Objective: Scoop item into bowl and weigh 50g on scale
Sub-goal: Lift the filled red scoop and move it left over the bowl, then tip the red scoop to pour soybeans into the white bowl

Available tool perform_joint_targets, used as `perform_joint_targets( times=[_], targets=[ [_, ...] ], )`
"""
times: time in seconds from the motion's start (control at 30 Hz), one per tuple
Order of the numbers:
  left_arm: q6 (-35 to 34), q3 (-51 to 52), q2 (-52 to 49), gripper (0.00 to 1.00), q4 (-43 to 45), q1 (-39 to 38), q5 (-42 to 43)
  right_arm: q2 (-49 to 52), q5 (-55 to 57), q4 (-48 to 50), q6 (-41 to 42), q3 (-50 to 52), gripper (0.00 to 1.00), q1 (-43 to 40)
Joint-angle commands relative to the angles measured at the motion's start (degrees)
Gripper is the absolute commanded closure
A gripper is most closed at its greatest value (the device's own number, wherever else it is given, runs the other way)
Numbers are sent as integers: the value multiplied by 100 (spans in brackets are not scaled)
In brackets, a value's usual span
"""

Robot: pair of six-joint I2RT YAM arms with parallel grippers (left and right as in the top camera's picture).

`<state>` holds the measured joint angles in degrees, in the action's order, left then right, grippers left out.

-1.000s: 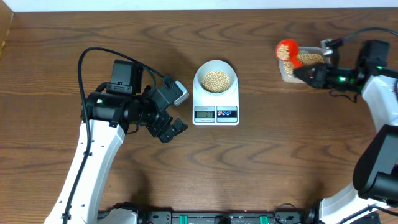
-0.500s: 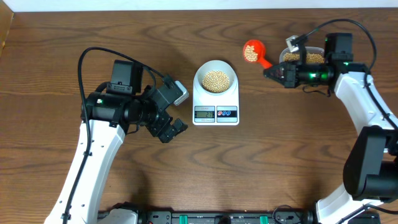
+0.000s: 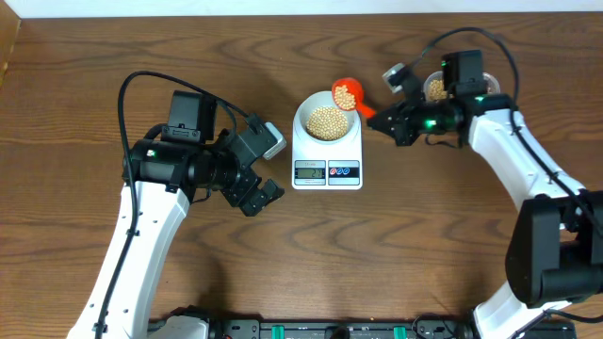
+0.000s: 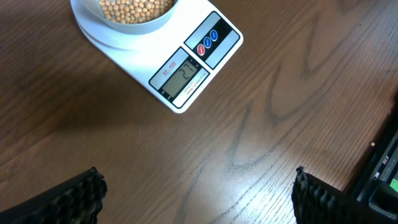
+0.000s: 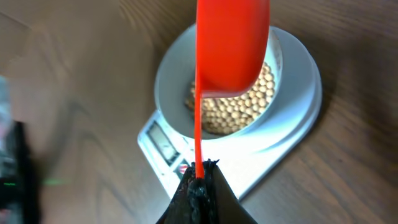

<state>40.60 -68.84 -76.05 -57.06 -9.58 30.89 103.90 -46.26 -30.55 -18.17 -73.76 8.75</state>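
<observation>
The white scale (image 3: 327, 162) stands mid-table with the bowl (image 3: 325, 105) on it, filled with tan beans (image 3: 327, 122). My right gripper (image 3: 386, 122) is shut on the handle of a red scoop (image 3: 346, 92) that holds beans just above the bowl's right rim. In the right wrist view the scoop (image 5: 231, 43) hangs over the bowl (image 5: 171, 74) and the scale (image 5: 292, 118). My left gripper (image 3: 256, 198) is open and empty, left of the scale. The left wrist view shows the scale (image 4: 186, 68), its display reading a number, and the bowl (image 4: 124, 22).
A clear tub of beans (image 3: 436, 87) stands at the back right, partly hidden by my right arm. The table's far edge runs along the top.
My right gripper has carried the loaded red scoop leftward from the tub to just over the bowl's right rim. The left arm has not moved.
</observation>
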Motion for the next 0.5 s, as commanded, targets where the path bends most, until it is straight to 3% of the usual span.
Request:
perform_joint_targets(
  times=[0.0,0.47],
  targets=[
    [74,-76,83,2,-35,26,-55,63,905,26,-549,4,99,208],
    [74,-76,83,2,-33,26,-55,2,1764,227,-769,-9,99,616]
  ],
)
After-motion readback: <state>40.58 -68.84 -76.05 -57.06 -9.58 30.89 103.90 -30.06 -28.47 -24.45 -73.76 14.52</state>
